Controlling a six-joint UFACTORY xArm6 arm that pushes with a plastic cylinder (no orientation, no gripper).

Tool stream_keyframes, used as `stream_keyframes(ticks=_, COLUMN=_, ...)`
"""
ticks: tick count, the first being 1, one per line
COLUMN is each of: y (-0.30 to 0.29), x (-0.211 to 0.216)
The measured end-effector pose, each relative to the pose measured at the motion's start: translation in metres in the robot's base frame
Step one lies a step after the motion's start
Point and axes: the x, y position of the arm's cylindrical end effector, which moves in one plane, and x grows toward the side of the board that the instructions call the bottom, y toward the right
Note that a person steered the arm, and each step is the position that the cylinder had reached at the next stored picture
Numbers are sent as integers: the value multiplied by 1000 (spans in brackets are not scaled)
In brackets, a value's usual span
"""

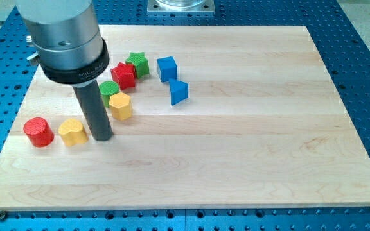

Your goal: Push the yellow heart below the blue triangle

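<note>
The yellow heart (pixel 72 131) lies on the wooden board at the view's lower left. The blue triangle (pixel 179 92) lies right of centre-left, well to the right and above the heart. My tip (pixel 102 136) rests on the board just right of the yellow heart, close to touching it, and below-left of the yellow hexagon (pixel 121 106). The rod rises to a large grey arm housing that hides part of the board's upper left.
A red cylinder (pixel 38 132) lies left of the heart. A green block (pixel 110 88), partly hidden by the rod, a red star (pixel 124 75), a green star (pixel 137 64) and a blue cube (pixel 166 68) lie in a row toward the view's top. The board (pixel 249 141) sits on a blue perforated table.
</note>
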Motion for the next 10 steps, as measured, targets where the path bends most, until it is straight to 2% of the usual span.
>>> stream_keyframes(ticks=1, y=0, x=-31)
stream_keyframes(ticks=2, y=-7, x=-80)
stream_keyframes(ticks=4, y=-117, x=-87)
stream_keyframes(ticks=5, y=-149, x=-89)
stream_keyframes(ticks=6, y=-166, x=-84)
stream_keyframes(ticks=7, y=-162, x=-20)
stream_keyframes(ticks=9, y=-145, x=41)
stream_keyframes(ticks=10, y=-115, x=45)
